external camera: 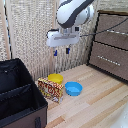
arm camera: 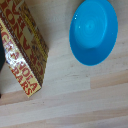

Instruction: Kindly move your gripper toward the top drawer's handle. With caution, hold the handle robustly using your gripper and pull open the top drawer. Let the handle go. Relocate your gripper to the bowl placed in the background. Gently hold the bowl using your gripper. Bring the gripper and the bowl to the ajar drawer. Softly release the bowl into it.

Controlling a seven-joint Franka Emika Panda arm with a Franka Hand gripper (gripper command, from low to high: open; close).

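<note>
Claw was seen raised above the wooden tabletop, with its two dark blue fingers pointed down, held wide apart and nothing gripped between them. One white robot arm was counted.

Two bowls were counted: one yellow bowl and one light-blue bowl. The yellow bowl was placed behind one snack box, just beside it, and partly hidden by it. The blue bowl was set just beside the box, toward the exterior view's right; nothing was seen inside it in the wrist view, where the box was also shown standing upright nearby.

One dresser was seen at the exterior view's right, with the top drawer shut and its silver handle well apart from the claw. A second drawer front was counted below it, also shut.

One black fabric bin was placed at the exterior view's left; its contents could not be told.
</note>
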